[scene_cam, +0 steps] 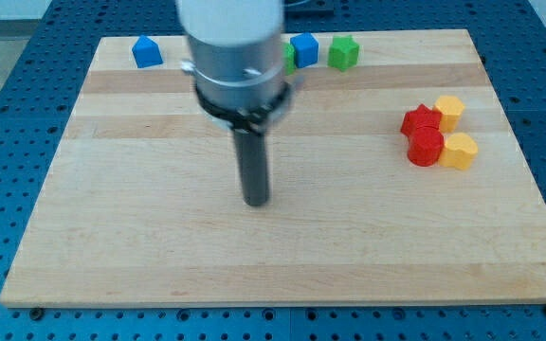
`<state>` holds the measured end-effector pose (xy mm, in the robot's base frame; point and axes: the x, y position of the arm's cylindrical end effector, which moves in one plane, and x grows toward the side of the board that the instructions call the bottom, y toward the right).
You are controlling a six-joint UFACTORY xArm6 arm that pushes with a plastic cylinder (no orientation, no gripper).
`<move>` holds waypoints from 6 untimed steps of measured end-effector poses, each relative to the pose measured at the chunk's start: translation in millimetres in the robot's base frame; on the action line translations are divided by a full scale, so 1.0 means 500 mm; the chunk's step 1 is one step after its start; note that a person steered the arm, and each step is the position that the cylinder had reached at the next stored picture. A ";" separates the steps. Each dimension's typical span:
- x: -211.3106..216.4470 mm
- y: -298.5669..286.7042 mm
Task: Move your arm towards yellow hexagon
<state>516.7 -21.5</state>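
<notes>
the board [159, 237] is pale wood with long grain bands running left to right, lying on a blue perforated surface [8, 142]. the arm comes down from the top of the view as a blurred silvery cylinder with a dark collar, ending in a straight dark matte rod. my tip [256, 202] sits near the middle of the board, a little left of centre. there are no jaws on this rod, so nothing about spreading or pinching can be told; it touches no block.

the blocks look like smooth, glossy plastic. at the right side sits a tight cluster of four: a red star-like block [421, 120] with the yellow hexagon [449, 111] just beside it on the far right, and nearer the view's bottom a red rounded block [426, 147] touching the yellow heart-shaped block on its right. the yellow hexagon is squat and faceted, lying flat; its outline is nearly even all round, so no long axis or facing can be made out. it is well apart from my tip, to the right and slightly farther up the view.

along the far edge stand a blue block [146, 51] at the left, a blue cube [304, 48] just right of the arm, a green block [344, 52] beside that, and a sliver of green [290, 59] mostly hidden behind the arm.
</notes>
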 end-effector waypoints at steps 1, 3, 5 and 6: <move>0.003 0.059; 0.003 0.371; 0.000 0.447; -0.022 0.523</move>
<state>505.5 240.1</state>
